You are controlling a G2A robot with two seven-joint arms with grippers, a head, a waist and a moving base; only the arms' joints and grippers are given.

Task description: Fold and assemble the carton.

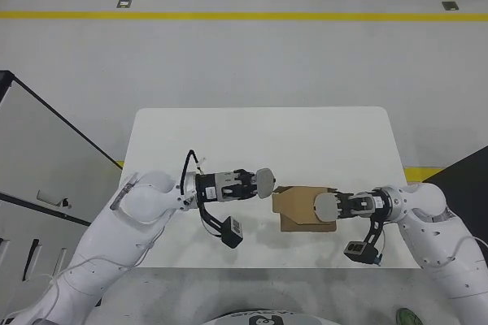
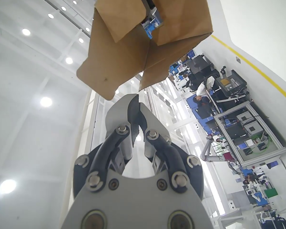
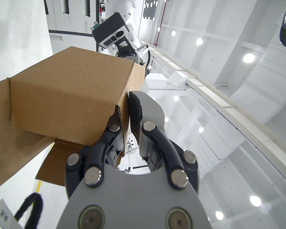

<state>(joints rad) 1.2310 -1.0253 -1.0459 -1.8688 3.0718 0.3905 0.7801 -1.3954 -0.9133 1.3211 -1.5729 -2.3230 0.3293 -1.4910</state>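
No print is legible (tag point(image 3: 3, 213) too blurred).

arms point(image 1: 150, 195): glossy white shells | cables point(image 1: 207, 219): black | jaws: grey, black ribbed pads point(image 2: 133, 111), silver screws point(image 2: 152, 133)

We are looking at a plain brown cardboard carton point(image 1: 305, 209), partly folded into a box, its end flaps hanging open. It is held well above the worktop, right of middle, with one wall pinched between the right gripper's point(image 3: 126, 101) jaws.

white rectangular table point(image 1: 260, 138), rounded corners, standing on pale grey floor point(image 1: 244, 61)
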